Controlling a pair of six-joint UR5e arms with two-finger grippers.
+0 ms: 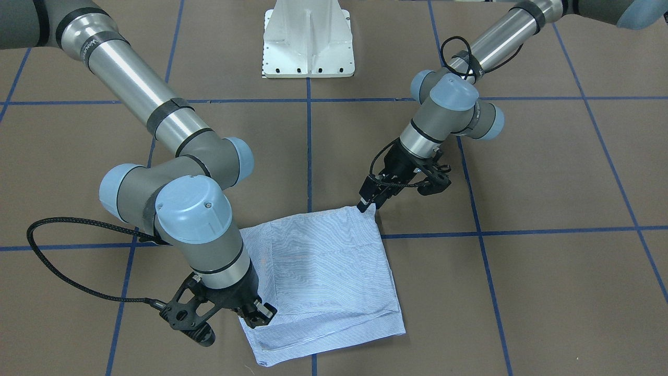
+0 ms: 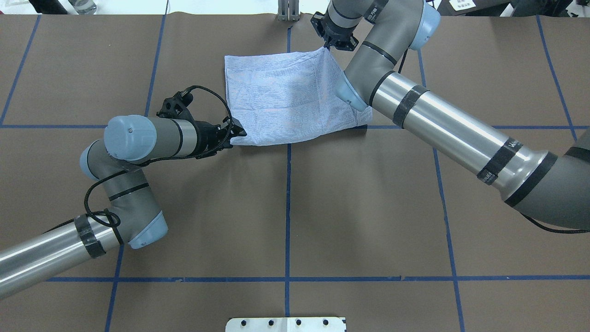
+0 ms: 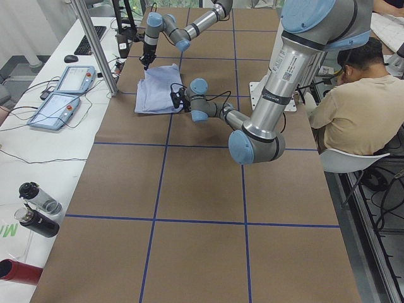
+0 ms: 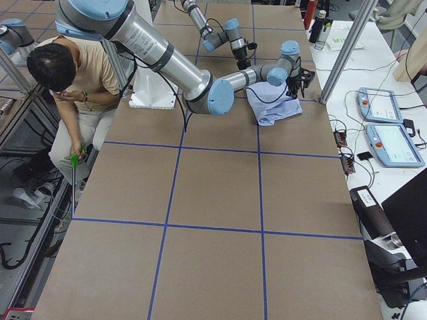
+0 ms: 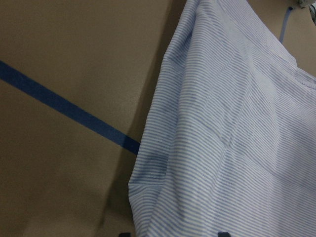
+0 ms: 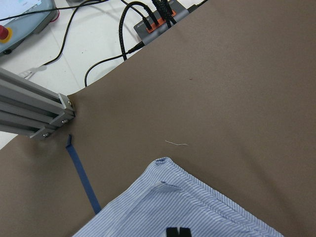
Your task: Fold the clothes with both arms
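Shirt lay on the tabletop at the side far from the robot, reduced to a near-square packet with no sleeves or collar showing. Folding judged well advanced. Right gripper had its fingers clamped on the far right corner, which was drawn up into a peak. Left gripper was at the near left corner; its fingers straddled the cloth, grip undetermined. Remaining, as judged: a final fold or release.
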